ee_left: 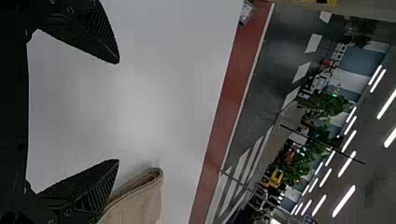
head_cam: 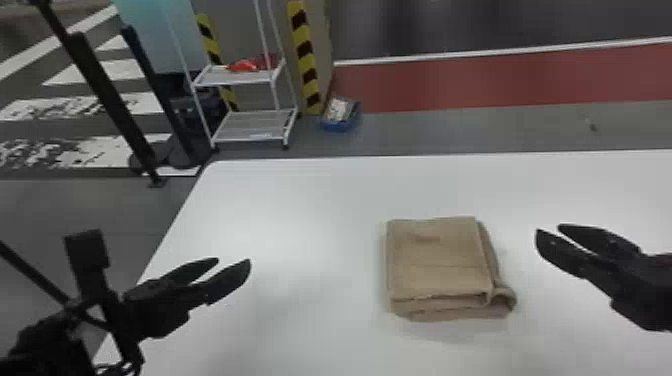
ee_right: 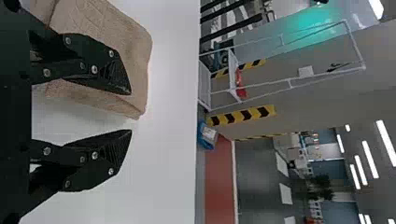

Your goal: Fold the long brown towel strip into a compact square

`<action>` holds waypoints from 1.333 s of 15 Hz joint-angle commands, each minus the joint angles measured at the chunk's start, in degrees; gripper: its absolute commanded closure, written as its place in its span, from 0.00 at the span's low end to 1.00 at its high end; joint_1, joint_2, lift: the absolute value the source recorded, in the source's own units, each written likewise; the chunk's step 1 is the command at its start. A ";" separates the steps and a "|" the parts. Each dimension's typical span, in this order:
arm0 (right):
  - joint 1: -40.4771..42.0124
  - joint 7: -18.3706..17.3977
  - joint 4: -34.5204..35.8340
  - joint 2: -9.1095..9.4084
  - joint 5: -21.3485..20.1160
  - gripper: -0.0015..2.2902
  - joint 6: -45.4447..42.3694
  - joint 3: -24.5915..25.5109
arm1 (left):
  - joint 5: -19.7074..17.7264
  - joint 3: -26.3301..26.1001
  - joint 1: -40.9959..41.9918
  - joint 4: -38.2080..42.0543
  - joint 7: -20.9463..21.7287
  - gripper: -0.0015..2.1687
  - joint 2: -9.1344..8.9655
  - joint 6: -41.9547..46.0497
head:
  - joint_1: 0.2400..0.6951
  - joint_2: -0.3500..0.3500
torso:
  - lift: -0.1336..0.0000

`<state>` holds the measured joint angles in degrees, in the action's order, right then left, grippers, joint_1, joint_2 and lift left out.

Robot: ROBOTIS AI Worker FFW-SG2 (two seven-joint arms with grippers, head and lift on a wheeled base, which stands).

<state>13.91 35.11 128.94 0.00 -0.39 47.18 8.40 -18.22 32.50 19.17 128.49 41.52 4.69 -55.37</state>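
In the head view the brown towel point(head_cam: 435, 260) lies folded in a compact, layered stack, with a small curled bulge at its near right corner. My left gripper point(head_cam: 234, 267) stands open well to its left, holding nothing. To the towel's right my right gripper point(head_cam: 547, 235) is also open and apart from it. The left wrist view has the left gripper point(ee_left: 117, 112) with its fingers wide apart and the towel point(ee_left: 140, 200) beyond one finger. In the right wrist view the right gripper point(ee_right: 130, 112) has parted fingers, one of them in front of part of the towel point(ee_right: 135, 51).
The white table point(head_cam: 310, 215) carries the towel and ends at a far edge and a slanting left edge. Past it on the floor stand a white wheeled rack point(head_cam: 250, 125), a blue bin point(head_cam: 340, 122) and dark posts at the left.
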 commanded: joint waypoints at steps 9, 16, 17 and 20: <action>27.23 -18.06 -0.35 0.05 5.57 0.00 -54.42 0.04 | 16.64 -27.05 26.80 0.71 -29.75 0.06 -4.84 72.11 | 1.00 0.61 | 0.04; 28.63 -17.71 -1.49 0.05 9.88 0.01 -55.48 2.59 | 21.65 -28.55 31.46 2.20 -30.01 0.06 -4.84 70.00 | 1.00 0.39 | 0.04; 29.25 -17.80 -1.14 0.05 9.79 0.01 -55.65 2.15 | 22.00 -28.72 31.28 2.29 -30.19 0.06 -4.84 67.36 | 1.00 0.39 | 0.04; 29.42 -18.41 -2.02 0.05 9.18 0.01 -55.48 1.45 | 23.05 -29.42 30.14 2.47 -30.10 0.06 -4.84 63.32 | 1.00 0.39 | 0.04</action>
<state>43.28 16.82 127.36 0.00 9.21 -8.45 10.01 4.39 3.28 49.68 130.89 11.40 0.00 9.07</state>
